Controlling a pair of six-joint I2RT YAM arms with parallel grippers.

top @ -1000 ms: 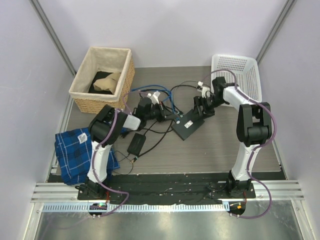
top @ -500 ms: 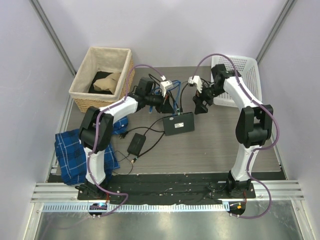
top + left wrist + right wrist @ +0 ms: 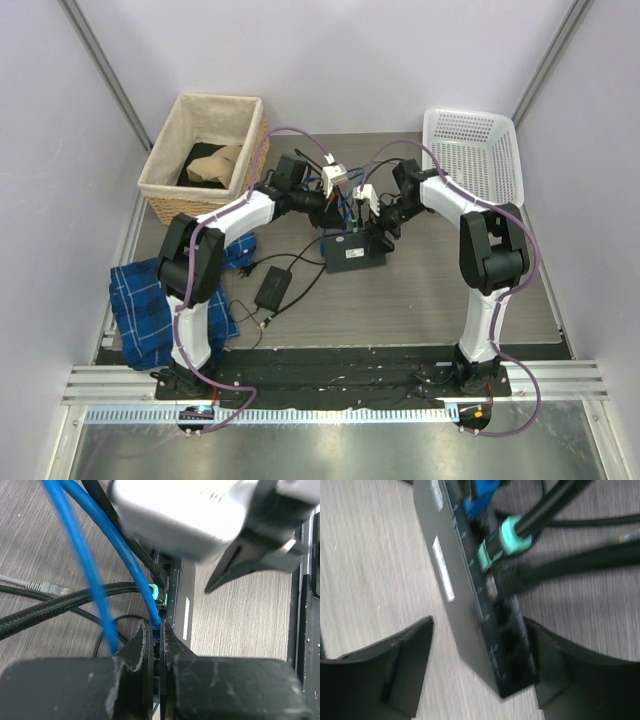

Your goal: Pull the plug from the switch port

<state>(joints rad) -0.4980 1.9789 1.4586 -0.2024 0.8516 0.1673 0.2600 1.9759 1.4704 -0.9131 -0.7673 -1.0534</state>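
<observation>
Wood-grain counter (image 3: 450,290), switch port (image 3: 352,250) at centre. I see left pincer (image 3: 156,645) clamped on blue cable (image 3: 132,565) at the sockets; right pincer (image 3: 480,652) spread, straddling the box's end.

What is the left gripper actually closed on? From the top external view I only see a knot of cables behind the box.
Observer: The left wrist view shows the left gripper pinched on the blue cable, right where it enters the switch port.
Operator: Is anything else plugged in beside it?
Observer: Yes, a black cable with a teal collar sits in a socket close by.
Operator: And the right gripper?
Observer: In the right wrist view the right gripper is open, with its fingers on either side of the switch port's end.
</observation>
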